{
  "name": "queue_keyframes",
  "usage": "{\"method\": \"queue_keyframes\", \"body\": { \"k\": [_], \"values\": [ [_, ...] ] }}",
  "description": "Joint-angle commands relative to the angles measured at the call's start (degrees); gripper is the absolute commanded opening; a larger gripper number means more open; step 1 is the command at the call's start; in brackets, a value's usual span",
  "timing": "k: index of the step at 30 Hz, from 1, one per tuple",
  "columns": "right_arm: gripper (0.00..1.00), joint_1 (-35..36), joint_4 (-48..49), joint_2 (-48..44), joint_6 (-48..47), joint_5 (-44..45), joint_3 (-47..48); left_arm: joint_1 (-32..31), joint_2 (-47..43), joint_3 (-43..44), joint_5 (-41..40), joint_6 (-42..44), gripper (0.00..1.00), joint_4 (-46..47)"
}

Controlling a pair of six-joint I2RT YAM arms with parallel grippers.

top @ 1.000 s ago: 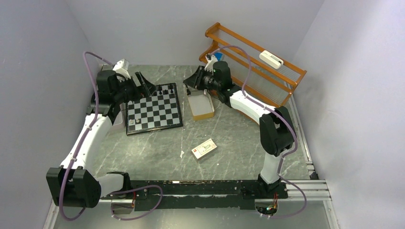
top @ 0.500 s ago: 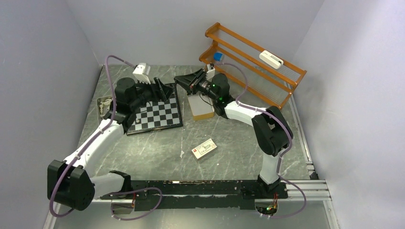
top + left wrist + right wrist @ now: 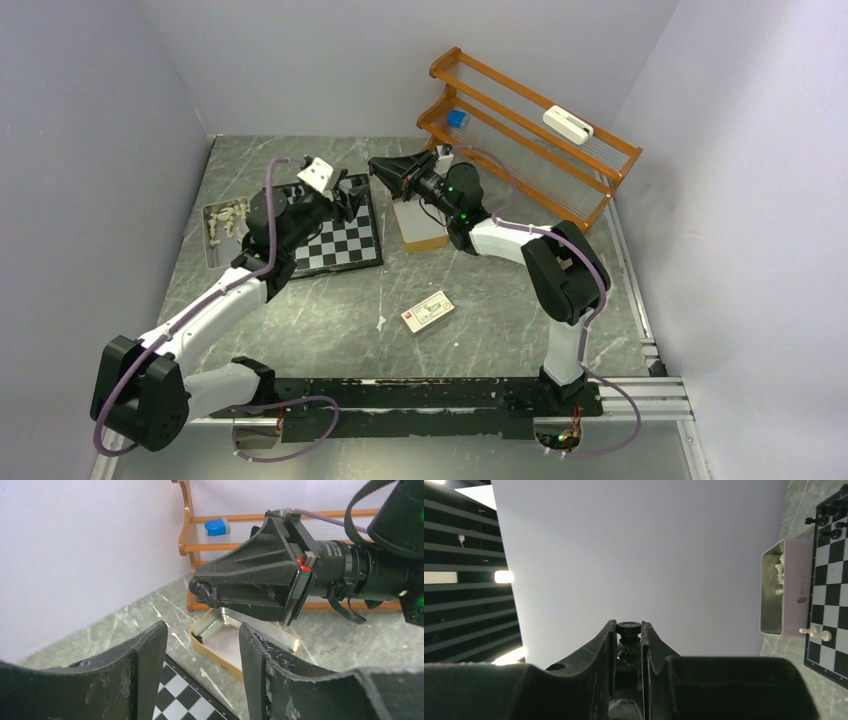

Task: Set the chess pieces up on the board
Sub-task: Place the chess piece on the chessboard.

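Near the board's (image 3: pixel 350 245) far corner, grips a black chess piece (image 3: pixel 629 626) in right tool (image 3: pixel 629 637); holds left tool (image 3: pixel 202 640) half wide.

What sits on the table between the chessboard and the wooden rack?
An open tan box; the top view shows it beside the chessboard, short of the rack.

The grey-green marbled table (image 3: pixel 480 300) carries the board (image 3: pixel 345 240) toward its far left. Just left of the board lies a metal tray (image 3: pixel 215 255) of pale chess pieces (image 3: pixel 228 213). Just right of the board sits an open tan box (image 3: pixel 425 243). Beyond that box stands an orange wooden rack (image 3: pixel 560 165). Nearer than the board, to its right, lies a small labelled carton (image 3: pixel 427 311).
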Motion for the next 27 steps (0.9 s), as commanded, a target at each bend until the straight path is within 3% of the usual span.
{"method": "queue_keyframes", "body": {
  "k": [1,9,18,27],
  "values": [
    [0.06,0.2,4.2,1.3,3.1,0.4,-0.6,-2.5,-1.0,-1.6,-2.6,10.7,0.59,10.0],
    [0.06,0.2,5.0,1.5,3.6,0.0,-1.2,-4.6,3.3,-0.1,-3.8,15.1,0.50,12.6],
    [0.05,0.2,5.7,2.1,4.0,0.2,-1.7,-5.3,6.1,-0.2,-4.2,17.1,0.50,15.7],
    [0.05,0.4,5.8,2.3,4.3,0.3,-1.4,-6.0,8.6,1.0,-4.3,19.0,0.43,16.5]
  ]
}}
